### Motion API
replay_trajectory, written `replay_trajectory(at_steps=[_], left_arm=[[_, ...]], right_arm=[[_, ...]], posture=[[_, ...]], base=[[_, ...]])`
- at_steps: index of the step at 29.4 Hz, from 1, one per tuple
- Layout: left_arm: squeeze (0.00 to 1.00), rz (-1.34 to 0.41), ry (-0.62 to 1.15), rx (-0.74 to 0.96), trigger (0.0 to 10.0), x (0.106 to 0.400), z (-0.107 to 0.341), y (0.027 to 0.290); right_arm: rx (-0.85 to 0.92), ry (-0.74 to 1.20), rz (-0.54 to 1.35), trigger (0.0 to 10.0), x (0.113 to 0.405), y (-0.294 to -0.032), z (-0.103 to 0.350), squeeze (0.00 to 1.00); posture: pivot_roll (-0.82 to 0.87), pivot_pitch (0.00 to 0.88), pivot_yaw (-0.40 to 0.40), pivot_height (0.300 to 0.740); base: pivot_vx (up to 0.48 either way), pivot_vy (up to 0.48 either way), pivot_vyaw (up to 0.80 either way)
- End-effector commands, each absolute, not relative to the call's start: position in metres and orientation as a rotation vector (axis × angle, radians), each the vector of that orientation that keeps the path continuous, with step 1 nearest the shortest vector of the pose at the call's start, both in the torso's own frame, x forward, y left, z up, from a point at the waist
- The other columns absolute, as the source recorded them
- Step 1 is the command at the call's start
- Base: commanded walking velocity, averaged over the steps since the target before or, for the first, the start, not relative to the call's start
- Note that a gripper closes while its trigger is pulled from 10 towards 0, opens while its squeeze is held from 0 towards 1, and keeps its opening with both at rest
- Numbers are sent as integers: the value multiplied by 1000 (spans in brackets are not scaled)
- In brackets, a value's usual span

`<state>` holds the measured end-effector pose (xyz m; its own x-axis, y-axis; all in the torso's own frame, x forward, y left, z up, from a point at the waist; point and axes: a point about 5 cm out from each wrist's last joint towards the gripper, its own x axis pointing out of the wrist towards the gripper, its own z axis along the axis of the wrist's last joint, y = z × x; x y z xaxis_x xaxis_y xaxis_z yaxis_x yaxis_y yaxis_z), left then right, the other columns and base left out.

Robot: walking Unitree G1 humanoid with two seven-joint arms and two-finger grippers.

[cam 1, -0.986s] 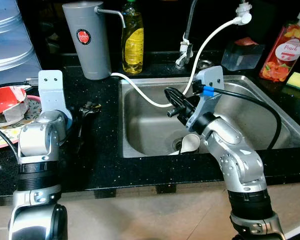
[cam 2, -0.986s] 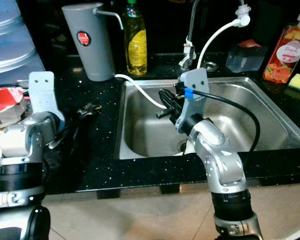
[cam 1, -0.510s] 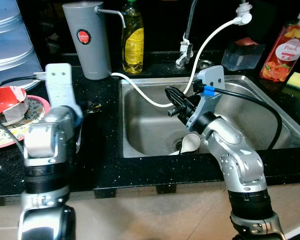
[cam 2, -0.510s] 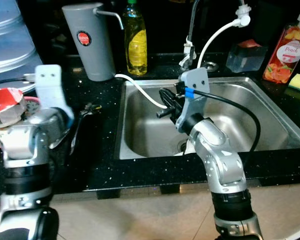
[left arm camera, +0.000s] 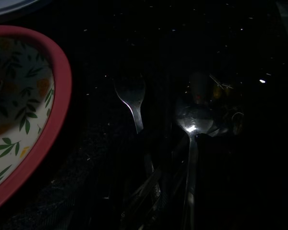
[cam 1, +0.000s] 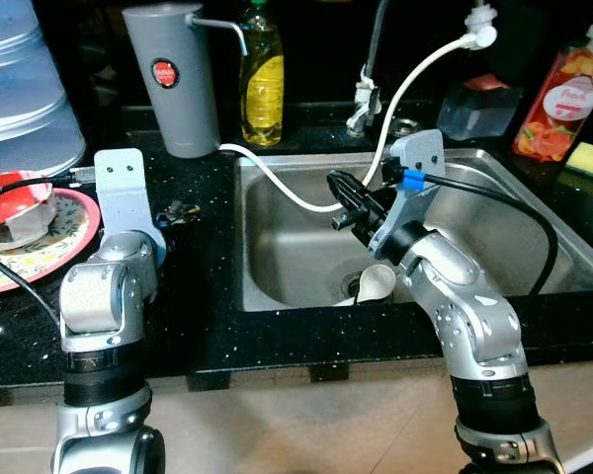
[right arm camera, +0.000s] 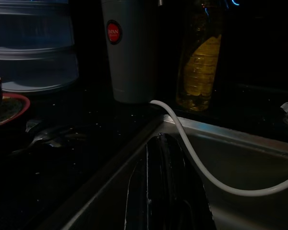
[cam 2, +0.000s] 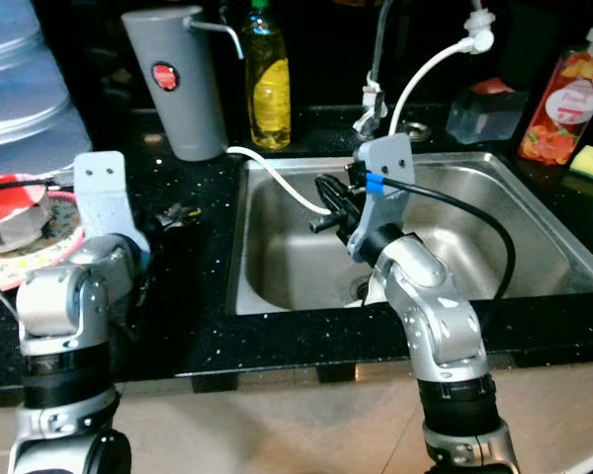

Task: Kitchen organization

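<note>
Your left end effector (cam 1: 174,210) rests low on the black speckled surface (cam 1: 208,296); I cannot tell its opening. Just ahead lie a steel fork (left arm camera: 132,98) and steel spoon (left arm camera: 193,125), unlifted, beside the red-rimmed leaf-patterned plate (cam 1: 49,242). Your right end effector (cam 1: 346,202), fingers together and empty, hangs over the steel sink (cam 1: 534,247), where a white ladle (cam 1: 376,283) waits. Most work remains.

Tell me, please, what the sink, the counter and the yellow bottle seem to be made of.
Sink: brushed stainless steel, judging by its grey, dull sheen. Counter: polished black stone, perhaps granite, with bright specks. Yellow bottle: clear plastic, probably; the yellow liquid shows through.
</note>
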<state>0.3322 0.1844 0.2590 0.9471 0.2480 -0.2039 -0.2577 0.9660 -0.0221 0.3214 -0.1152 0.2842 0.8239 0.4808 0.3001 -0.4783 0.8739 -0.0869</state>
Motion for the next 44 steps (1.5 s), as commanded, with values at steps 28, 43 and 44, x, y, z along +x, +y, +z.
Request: replay_trajectory(at_steps=[28,43,44], left_arm=[[0,335,272,-130,392,326,239,187],[1000,323,323,-171,10000,326,237,187],[976,313,331,-177,10000,326,236,186]], right_arm=[[-2,-317,501,10000,322,-117,282,0],[-1,-318,503,10000,322,-116,283,0],[-1,-318,502,10000,322,-116,283,0]], posture=[[-32,109,33,740],[-32,109,33,740],[-31,111,33,740]], base=[[0,0,0],[0,0,0],[0,0,0]])
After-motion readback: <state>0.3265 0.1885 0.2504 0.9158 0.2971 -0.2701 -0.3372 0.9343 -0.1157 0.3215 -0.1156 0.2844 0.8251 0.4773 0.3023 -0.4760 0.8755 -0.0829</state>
